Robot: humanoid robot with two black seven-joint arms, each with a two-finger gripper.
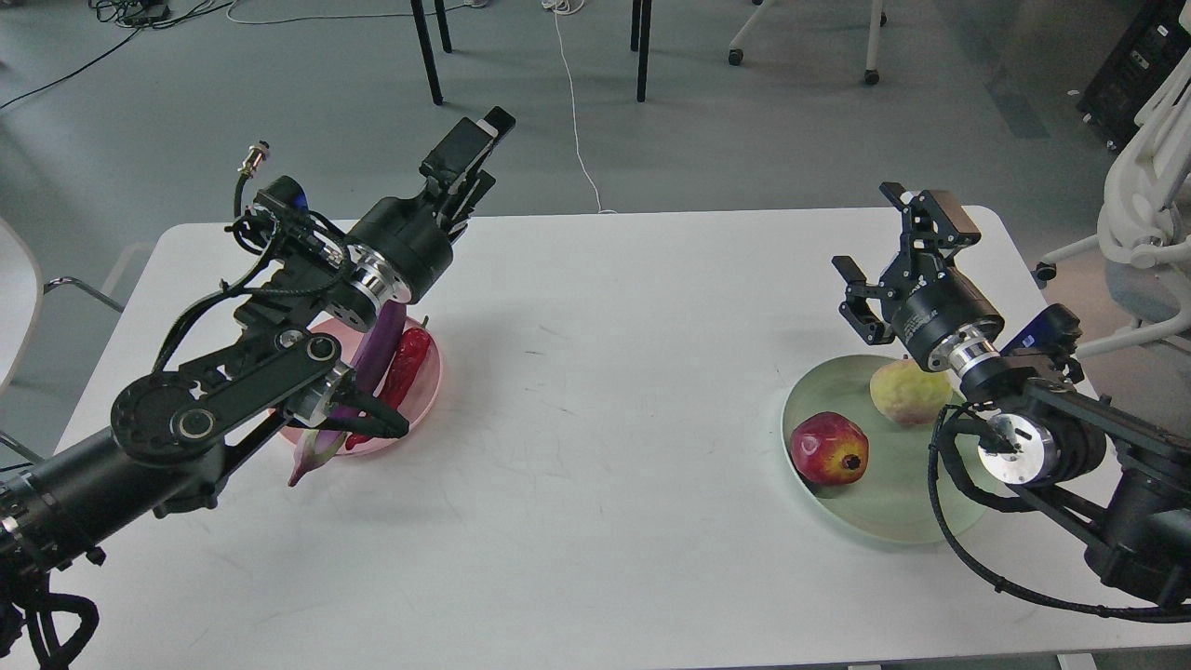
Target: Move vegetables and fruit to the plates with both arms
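The purple eggplant (382,337) and the red chili pepper (406,366) lie side by side on the pink plate (429,388) at the left. The eggplant's stem end hangs over the plate's near rim. My left gripper (473,156) is raised above the table's far edge, beyond the plate, open and empty. The red pomegranate (829,448) and the pale yellow-green fruit (908,392) sit on the pale green plate (895,510) at the right. My right gripper (886,247) is open and empty, lifted above and beyond the yellow-green fruit.
The white table (605,419) holds both plates. My left arm's elbow links hang over the pink plate's near side. Chair legs and cables stand on the floor beyond the far edge. A white chair stands at the right.
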